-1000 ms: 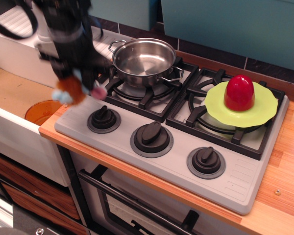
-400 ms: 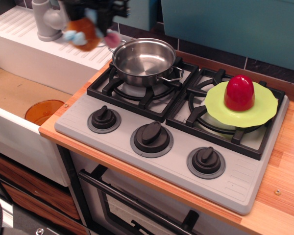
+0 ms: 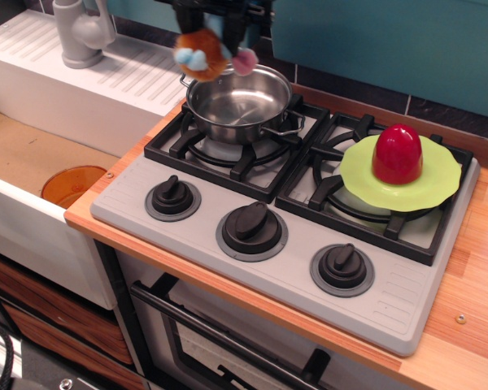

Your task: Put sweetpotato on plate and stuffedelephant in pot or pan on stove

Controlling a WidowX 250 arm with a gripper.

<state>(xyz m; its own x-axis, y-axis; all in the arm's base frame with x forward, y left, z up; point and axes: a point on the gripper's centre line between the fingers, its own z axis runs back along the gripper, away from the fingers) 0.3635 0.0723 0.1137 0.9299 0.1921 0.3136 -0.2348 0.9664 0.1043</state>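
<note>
plush stuffedelephant (image 3: pixel 205 54) under tool (image 3: pixel 220 24)

sweetpotato (image 3: pixel 397 153): shiny red, on green plate (image 3: pixel 436 183), right burner.
stuffedelephant (image 3: pixel 205 54): up in air, over back rim of steel pot (image 3: pixel 239 102), left burner.

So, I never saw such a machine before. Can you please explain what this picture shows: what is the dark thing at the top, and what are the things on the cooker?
There is one camera view, looking down from the front at a toy stove set in a wooden counter. The dark shape at the top edge is the robot arm's claw; only its lower part shows. It holds a small stuffed elephant, orange-brown with blue limbs, above the back rim of a shiny steel pot. The pot stands on the left burner. On the right burner lies a lime-green plate, and a glossy red sweet potato sits on it. To the left is a sink with an orange dish and a grey tap.
</note>
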